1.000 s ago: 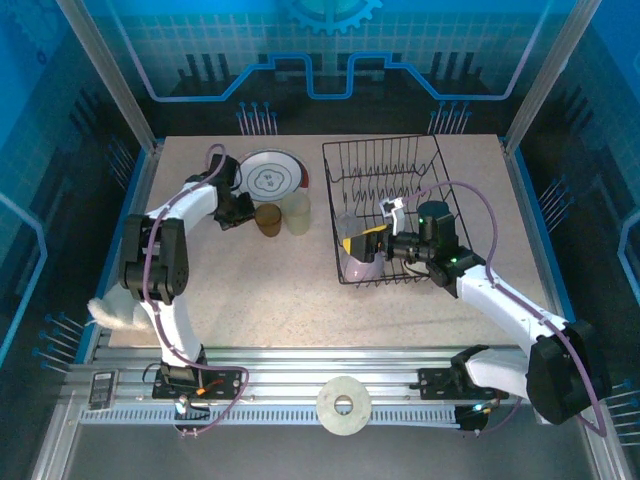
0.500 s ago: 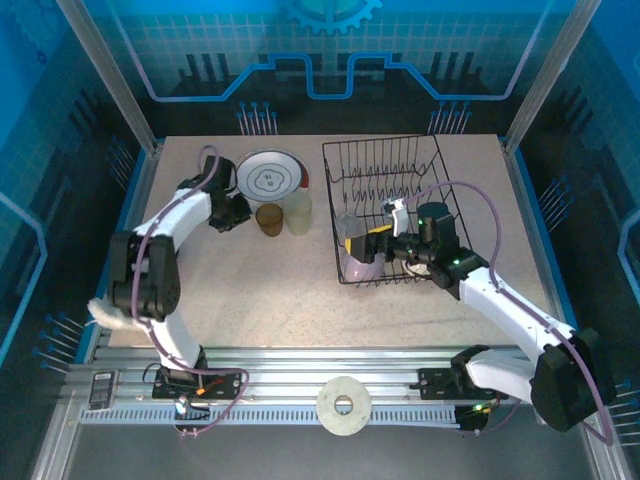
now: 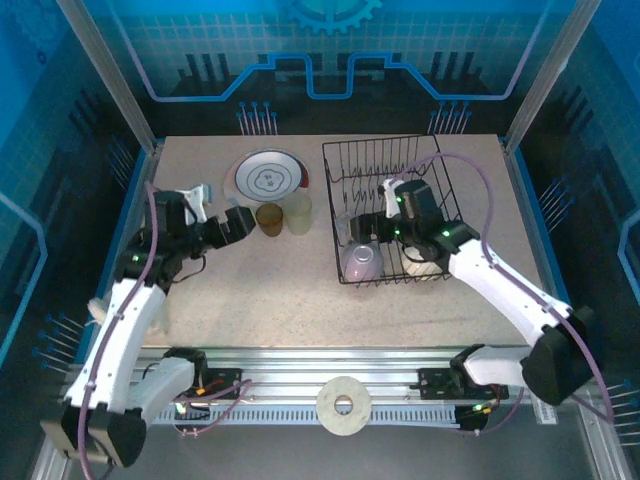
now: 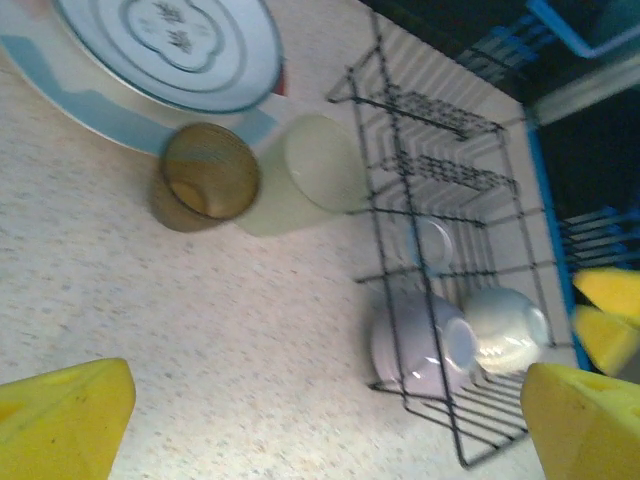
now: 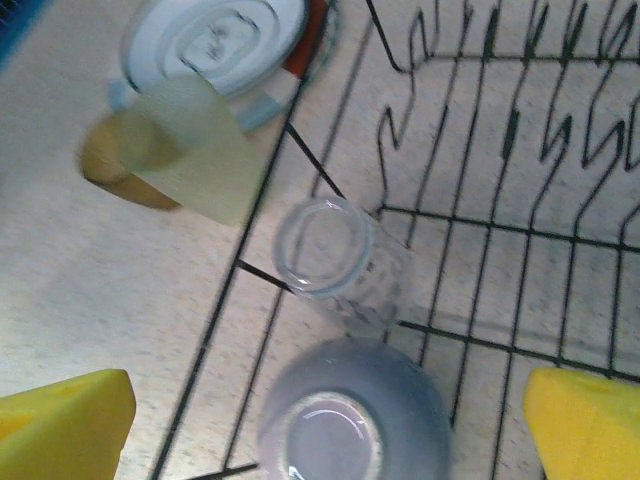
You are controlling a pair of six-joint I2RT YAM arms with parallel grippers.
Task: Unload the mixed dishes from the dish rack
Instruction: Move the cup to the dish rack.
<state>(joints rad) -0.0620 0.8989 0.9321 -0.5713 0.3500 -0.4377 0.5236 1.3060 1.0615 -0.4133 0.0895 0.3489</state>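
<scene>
— How are the jaws seen?
— The left gripper (image 4: 320, 430) is spread wide with nothing held. It is near the small brown cup (image 3: 268, 218) and the pale green tumbler (image 3: 296, 212), which are set on the beige table (image 3: 260, 290) beside the stacked round plates (image 3: 268, 175). The right gripper (image 5: 320, 425) is also spread wide and empty.
— Where are the other dishes found?
— In the black wire dish rack (image 3: 380, 142). An upturned lavender bowl (image 3: 361, 262), a white bowl (image 4: 505, 325) and a clear glass (image 5: 330, 255) are kept at its near end.

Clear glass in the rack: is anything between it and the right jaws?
Nothing visible blocks it from above. The clear glass sits by the dish rack's left wall, the upturned lavender bowl close beside it; the right jaws stand open.
</scene>
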